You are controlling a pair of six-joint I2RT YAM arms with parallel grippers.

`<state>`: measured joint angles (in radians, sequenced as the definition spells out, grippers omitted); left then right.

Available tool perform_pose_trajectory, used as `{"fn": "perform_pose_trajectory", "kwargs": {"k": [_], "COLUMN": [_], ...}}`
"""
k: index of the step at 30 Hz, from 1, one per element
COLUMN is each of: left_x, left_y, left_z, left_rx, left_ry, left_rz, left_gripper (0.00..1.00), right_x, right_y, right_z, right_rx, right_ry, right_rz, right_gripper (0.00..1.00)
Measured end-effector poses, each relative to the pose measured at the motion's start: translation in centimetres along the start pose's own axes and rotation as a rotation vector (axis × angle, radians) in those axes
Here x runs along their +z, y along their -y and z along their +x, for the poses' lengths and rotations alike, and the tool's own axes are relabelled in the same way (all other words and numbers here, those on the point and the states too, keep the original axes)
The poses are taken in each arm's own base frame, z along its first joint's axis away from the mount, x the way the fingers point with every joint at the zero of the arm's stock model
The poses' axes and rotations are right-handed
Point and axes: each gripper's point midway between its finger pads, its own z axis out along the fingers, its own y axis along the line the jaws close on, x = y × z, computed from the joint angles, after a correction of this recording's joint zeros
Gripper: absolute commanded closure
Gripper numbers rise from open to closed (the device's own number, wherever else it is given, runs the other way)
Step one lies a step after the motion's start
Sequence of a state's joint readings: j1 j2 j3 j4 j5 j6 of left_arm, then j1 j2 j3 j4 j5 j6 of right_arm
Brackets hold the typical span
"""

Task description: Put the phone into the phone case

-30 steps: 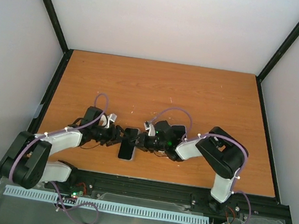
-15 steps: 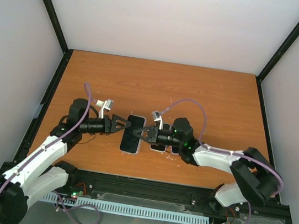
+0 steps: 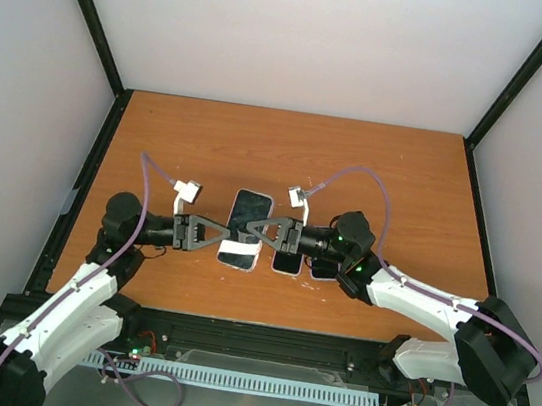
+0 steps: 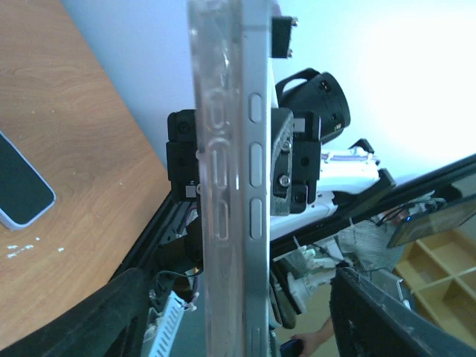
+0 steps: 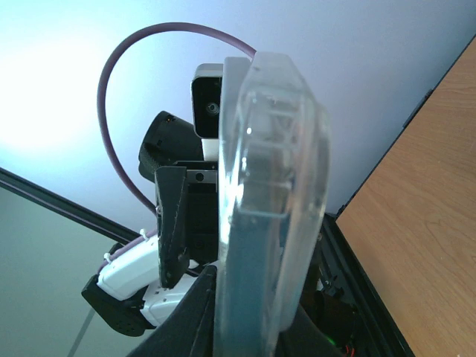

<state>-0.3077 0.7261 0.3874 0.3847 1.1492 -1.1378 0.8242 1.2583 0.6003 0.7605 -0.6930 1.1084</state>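
We see two arms meeting over the near half of the worktop (image 3: 377, 167), roughly midway between its left and right edges, with the phone (image 3: 248, 215) raised between them and clear of the wood. The right tool (image 3: 255, 229) has its jaws clamped on the phone's right-hand edge. The left tool (image 3: 215, 239) stands wide open. In its wrist view its fingers (image 4: 97, 320) sit far out to either side of the handset, not touching it.

Seen edge-on from both wrists, the clear phone case (image 5: 286, 149) lies flush along the phone's metal side. We cannot tell whether the phone is fully seated in it.

Two other handsets lie flat on the worktop just right of the raised phone, one (image 3: 287, 262) beside the other (image 3: 322, 269), under the right arm and toward the near edge.
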Motion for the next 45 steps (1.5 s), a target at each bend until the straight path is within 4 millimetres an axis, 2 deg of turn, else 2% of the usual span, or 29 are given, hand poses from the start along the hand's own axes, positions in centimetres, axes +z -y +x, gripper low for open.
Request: {"fn": "perform_pose_trajectory", "kwargs": {"k": [5, 7, 12, 17, 19, 21, 26, 28, 30, 33, 35, 39, 41, 45], "left_x": [-0.1, -0.1, -0.1, 0.0, 0.1, 0.1, 0.1, 0.1, 0.0, -0.1, -0.1, -0.2, -0.2, -0.1], "left_y": [0.5, 0.8, 1.0, 0.1, -0.1, -0.1, 0.4, 0.8, 1.2, 1.0, 0.8, 1.3, 1.7, 1.6], "left_z": [0.4, 0.4, 0.3, -0.5, -1.0, -1.4, -1.8, -1.9, -1.8, -1.3, -1.1, -1.1, -1.2, -1.2], "left_rx": [-0.012, -0.010, -0.013, -0.023, -0.027, -0.024, -0.004, 0.003, 0.008, -0.002, -0.017, -0.010, 0.001, 0.008], "left_ry": [-0.004, -0.004, 0.000, 0.013, 0.019, 0.024, 0.032, 0.039, 0.048, 0.051, 0.051, 0.049, 0.049, 0.046], "left_rz": [0.039, 0.051, 0.056, -0.002, -0.029, -0.048, -0.054, -0.041, -0.020, 0.001, 0.009, 0.035, 0.047, 0.037], "left_gripper": [0.66, 0.73, 0.79, 0.80, 0.79, 0.73, 0.46, 0.39, 0.37, 0.39, 0.46, 0.71, 0.82, 0.91], "right_x": [0.0, 0.0, 0.2, 0.7, 0.8, 0.9, 0.9, 0.9, 0.9, 0.8, 0.8, 0.8, 0.8, 0.7], "right_y": [-0.2, -0.4, -0.8, 0.2, 0.5, 0.5, 0.0, -0.3, -0.7, -1.2, -1.5, -1.7, -1.7, -1.6], "right_z": [-0.1, -0.2, -0.6, -1.2, -1.7, -2.1, -2.4, -2.5, -2.7, -2.9, -3.0, -3.1, -3.1, -3.3], "right_rx": [0.018, 0.020, 0.022, 0.052, 0.060, 0.065, 0.081, 0.087, 0.085, 0.083, 0.081, 0.087, 0.089, 0.093], "right_ry": [0.004, 0.008, 0.016, 0.035, 0.050, 0.066, 0.080, 0.083, 0.090, 0.100, 0.103, 0.105, 0.105, 0.113], "right_rz": [-0.007, -0.014, -0.032, -0.014, -0.012, -0.020, -0.038, -0.049, -0.065, -0.086, -0.096, -0.102, -0.103, -0.102], "right_gripper": [0.88, 0.87, 0.82, 0.84, 0.85, 0.86, 0.87, 0.87, 0.87, 0.87, 0.87, 0.86, 0.83, 0.76]}}
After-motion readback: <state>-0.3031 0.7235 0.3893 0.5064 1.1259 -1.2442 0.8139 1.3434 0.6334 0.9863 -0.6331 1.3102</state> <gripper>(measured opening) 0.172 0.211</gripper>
